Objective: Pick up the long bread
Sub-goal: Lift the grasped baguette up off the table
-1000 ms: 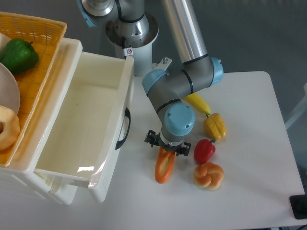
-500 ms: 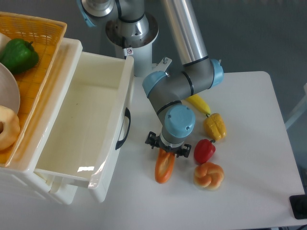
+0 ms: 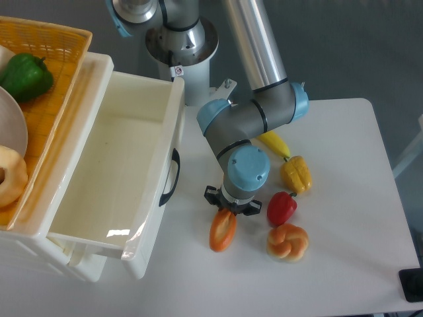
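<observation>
Jaws (image 3: pixel 230 212): hidden under the blue wrist cap; only the black fingertip mounts show at either side of the bread's upper end. Their opening cannot be read from this view, and whether they are clenched on the bread or merely straddling it cannot be told.

Bread (image 3: pixel 223 231): lies on the tabletop (image 3: pixel 344 264), its upper end tucked beneath the wrist, its free end pointing toward 6 o'clock. Only the lower part shows.

Handling, as a judgement: a glossy moulded toy, likely light and stiff, with a slick rounded skin that may slide or pivot in a narrow pinch. A hold across the slim width near mid-length would balance it best; the present station looks nearer one end, so the free end may droop when lifted.

Surroundings: red pepper (image 3: pixel 282 207) at 3 o'clock of the bread, near; knotted roll (image 3: pixel 287 242) at 4 o'clock; yellow pepper (image 3: pixel 297 174) and banana (image 3: pixel 273 141) toward 1 o'clock; open white drawer (image 3: pixel 153 218) at 9 o'clock.
</observation>
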`<state>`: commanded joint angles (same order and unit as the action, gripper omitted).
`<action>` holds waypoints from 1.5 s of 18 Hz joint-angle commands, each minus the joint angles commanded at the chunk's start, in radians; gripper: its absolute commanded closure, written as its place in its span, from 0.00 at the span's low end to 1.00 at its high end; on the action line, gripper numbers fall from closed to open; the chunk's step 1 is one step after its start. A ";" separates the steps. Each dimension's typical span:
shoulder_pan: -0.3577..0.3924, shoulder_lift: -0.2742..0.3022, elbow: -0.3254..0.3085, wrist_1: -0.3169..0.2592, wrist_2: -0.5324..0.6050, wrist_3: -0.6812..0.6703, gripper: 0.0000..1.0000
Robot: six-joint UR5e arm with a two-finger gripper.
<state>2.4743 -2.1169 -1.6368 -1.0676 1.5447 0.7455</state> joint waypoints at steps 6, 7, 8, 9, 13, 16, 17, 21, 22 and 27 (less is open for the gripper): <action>0.002 0.018 0.046 -0.008 0.006 0.034 1.00; 0.002 0.029 0.052 -0.009 0.006 0.050 1.00; 0.002 0.040 0.055 -0.009 0.008 0.058 1.00; 0.002 0.051 0.055 -0.009 0.008 0.058 1.00; 0.002 0.072 0.101 -0.087 0.009 0.063 1.00; -0.006 0.098 0.130 -0.130 0.014 0.152 1.00; -0.006 0.112 0.132 -0.130 0.014 0.182 1.00; 0.011 0.153 0.132 -0.130 0.012 0.253 1.00; 0.021 0.163 0.132 -0.132 0.012 0.291 1.00; 0.052 0.192 0.134 -0.163 0.014 0.388 1.00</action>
<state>2.5265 -1.9252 -1.5033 -1.2302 1.5585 1.1335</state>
